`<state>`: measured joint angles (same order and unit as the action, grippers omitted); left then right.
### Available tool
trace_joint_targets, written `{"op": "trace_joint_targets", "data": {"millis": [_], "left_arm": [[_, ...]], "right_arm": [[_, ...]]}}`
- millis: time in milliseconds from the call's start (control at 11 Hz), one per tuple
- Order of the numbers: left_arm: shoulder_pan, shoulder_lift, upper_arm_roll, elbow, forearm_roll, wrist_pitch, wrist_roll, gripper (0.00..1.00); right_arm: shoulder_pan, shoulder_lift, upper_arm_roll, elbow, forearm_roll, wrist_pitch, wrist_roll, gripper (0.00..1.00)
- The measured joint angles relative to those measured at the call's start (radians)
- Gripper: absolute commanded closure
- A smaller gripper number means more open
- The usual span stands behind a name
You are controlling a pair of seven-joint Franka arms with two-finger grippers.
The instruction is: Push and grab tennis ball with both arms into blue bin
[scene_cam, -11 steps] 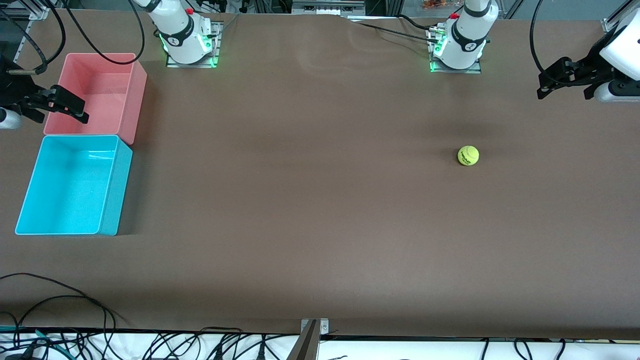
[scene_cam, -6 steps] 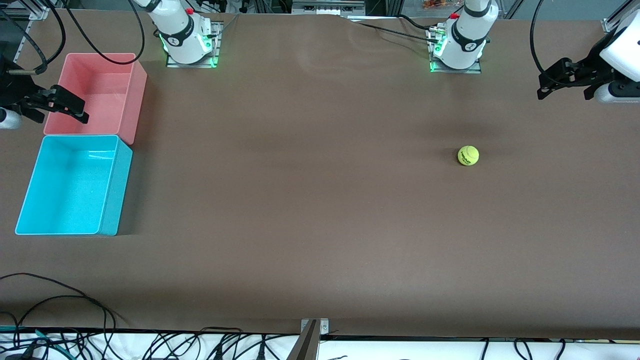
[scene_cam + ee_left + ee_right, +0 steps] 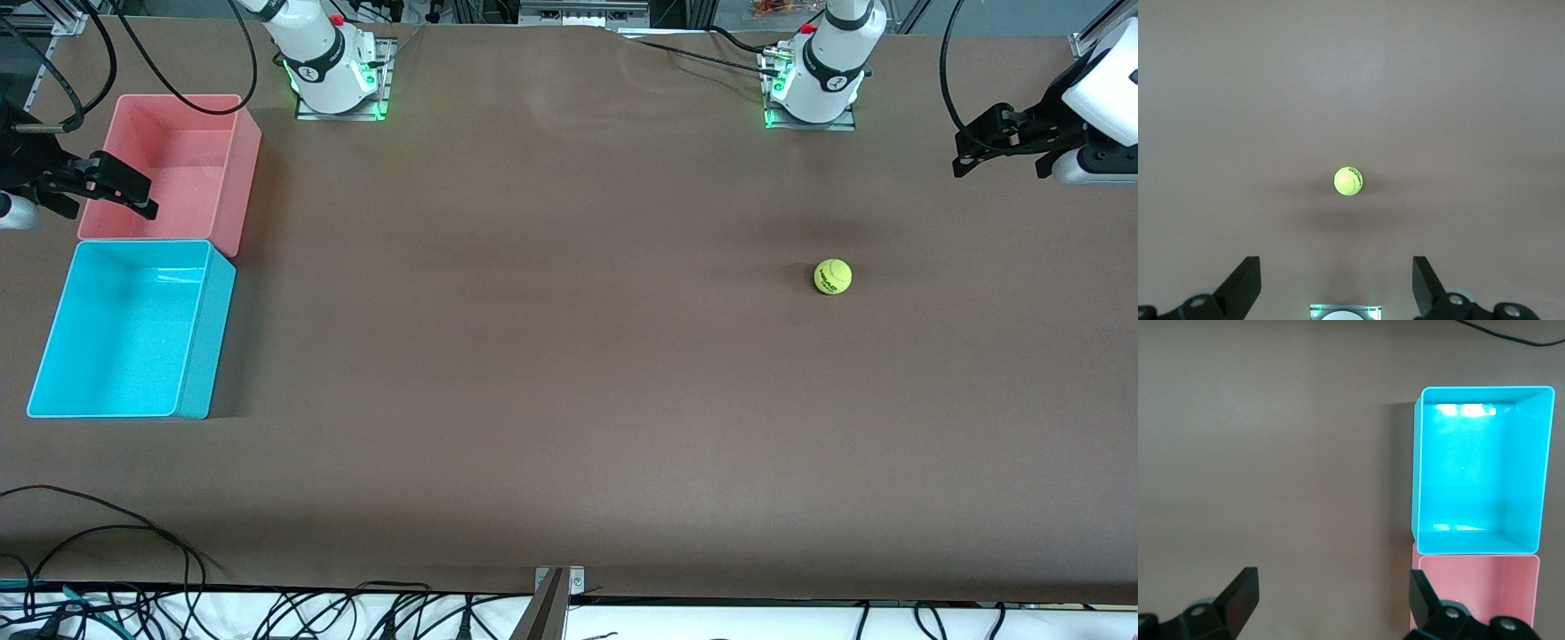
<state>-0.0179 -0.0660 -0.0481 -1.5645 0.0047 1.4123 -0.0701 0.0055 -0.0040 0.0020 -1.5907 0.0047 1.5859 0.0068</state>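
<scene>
The tennis ball (image 3: 833, 276) lies alone on the brown table, toward the left arm's end; the left wrist view shows it ahead of the fingers (image 3: 1348, 181). My left gripper (image 3: 958, 153) hangs open in the air at that end of the table, well apart from the ball, with nothing between its jaws (image 3: 1336, 285). The blue bin (image 3: 206, 347) stands at the right arm's end and holds nothing (image 3: 1478, 473). My right gripper (image 3: 111, 212) is open and hovers by the pink bin's outer edge, nothing held (image 3: 1331, 600).
A pink bin (image 3: 169, 160) touches the blue bin on the side farther from the front camera (image 3: 1475, 587). The two arm bases (image 3: 333, 76) (image 3: 813, 84) stand along the table's back edge. Loose cables (image 3: 107, 533) lie at the front edge.
The left gripper has shifted very slightly. The ball, both bins and the right gripper have not moved.
</scene>
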Motion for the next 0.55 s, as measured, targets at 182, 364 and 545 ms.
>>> {"op": "trace_joint_targets", "data": {"millis": [182, 364, 545], "left_arm": [[0.0, 0.0, 0.001, -0.001, 0.0, -0.001, 0.0, 0.0], [0.004, 0.002, 0.003, -0.007, 0.0, -0.002, 0.0, 0.0], [0.008, 0.01, 0.005, -0.026, 0.0, 0.001, 0.0, 0.0]], "right_arm": [[0.0, 0.0, 0.0, 0.0, 0.0, 0.0, 0.0, 0.0], [0.0, 0.0, 0.0, 0.0, 0.0, 0.0, 0.0, 0.0], [0.0, 0.0, 0.0, 0.0, 0.0, 0.0, 0.0, 0.0]]}}
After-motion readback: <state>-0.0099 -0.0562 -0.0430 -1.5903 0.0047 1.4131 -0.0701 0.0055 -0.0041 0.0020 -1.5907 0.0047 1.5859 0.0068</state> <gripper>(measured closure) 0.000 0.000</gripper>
